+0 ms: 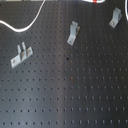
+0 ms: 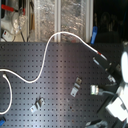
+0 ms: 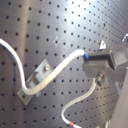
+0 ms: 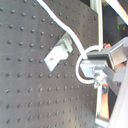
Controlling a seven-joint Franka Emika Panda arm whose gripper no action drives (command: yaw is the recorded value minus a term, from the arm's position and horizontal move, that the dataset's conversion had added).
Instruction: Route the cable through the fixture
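In the first wrist view, nearest the lens, the fingers (image 3: 89, 59) are seen closed on the cable (image 3: 60, 67), held partway along (a blue band shows at the grip), presumably so the free length can be steered. The cable is draped across a metal clip (image 3: 35, 80) bolted to the perforated desk (image 3: 60, 20). In the second exterior view the cable (image 2: 47, 52) is trailed in loose curves across the desk towards the gripper (image 2: 102, 60), well apart from another clip (image 2: 76, 87).

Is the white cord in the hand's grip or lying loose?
In its grip: both wrist views show the hand closed on the cable.
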